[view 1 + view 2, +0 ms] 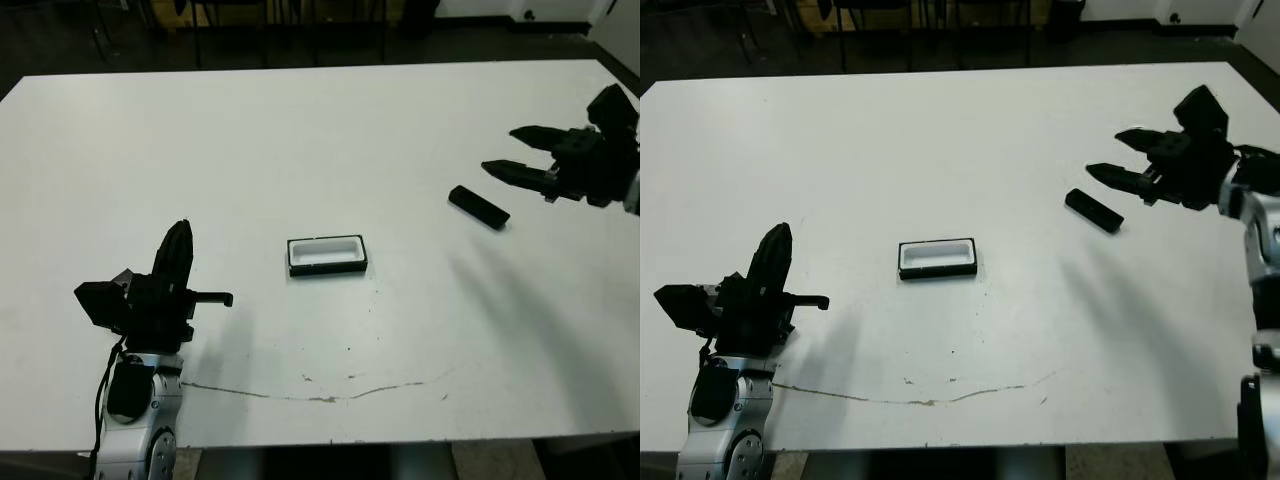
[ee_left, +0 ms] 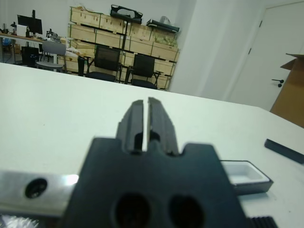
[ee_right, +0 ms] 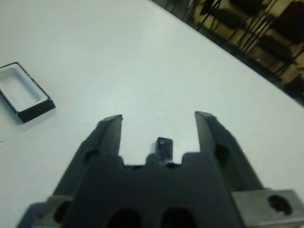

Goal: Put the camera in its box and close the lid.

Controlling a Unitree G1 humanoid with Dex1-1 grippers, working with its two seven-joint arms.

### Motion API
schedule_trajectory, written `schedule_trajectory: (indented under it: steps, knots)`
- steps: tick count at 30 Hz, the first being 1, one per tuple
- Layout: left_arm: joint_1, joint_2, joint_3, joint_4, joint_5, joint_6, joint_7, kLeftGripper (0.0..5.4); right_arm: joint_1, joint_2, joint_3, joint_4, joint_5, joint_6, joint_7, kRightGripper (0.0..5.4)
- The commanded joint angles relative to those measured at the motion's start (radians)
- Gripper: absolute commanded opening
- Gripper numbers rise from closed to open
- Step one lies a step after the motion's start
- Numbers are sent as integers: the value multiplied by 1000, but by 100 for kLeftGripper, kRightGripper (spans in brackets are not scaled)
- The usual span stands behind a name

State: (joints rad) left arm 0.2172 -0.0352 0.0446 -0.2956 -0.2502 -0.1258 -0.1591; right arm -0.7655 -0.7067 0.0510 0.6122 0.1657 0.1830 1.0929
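The right claw [image 1: 512, 150] is held spread in front of the camera [image 1: 478, 207] — both its fingers are seen in the right wrist view; the left claw [image 2: 146, 121] is pressed together.

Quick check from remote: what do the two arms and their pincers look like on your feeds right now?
Both pincers are matte black with two tapered fingers: left pincer, right pincer. The left forearm is silver-white with black joints and a thin black cable beside it. A bare metal plate with a screw hole flanks each black wrist body.

Background stuff only

White table [image 1: 300, 140] has a thin crack-looking line [image 1: 330, 396] near the front edge. Behind it: black chairs [image 2: 107, 61], wooden crates [image 2: 95, 35], maybe a monitor [image 2: 29, 23], white door [image 2: 280, 61].
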Motion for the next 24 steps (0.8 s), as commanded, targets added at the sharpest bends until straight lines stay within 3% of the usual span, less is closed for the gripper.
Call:
schedule_trajectory:
  steps: [1, 5, 9, 24]
  knots:
    - [11, 3, 3, 17, -1, 3, 3, 0, -24, 6, 18, 54, -23, 5, 34, 395]
    - [3, 9, 4, 30, -7, -5, -10, 0, -20, 19, 6, 57, -17, 34, 34, 466]
    - [-2, 13, 4, 39, 6, -13, -9, 0, -6, 35, -9, 70, -19, 18, 2, 537]
    - [-9, 8, 5, 43, -1, -9, -8, 0, 9, 94, -13, 164, -61, -6, -72, 539]
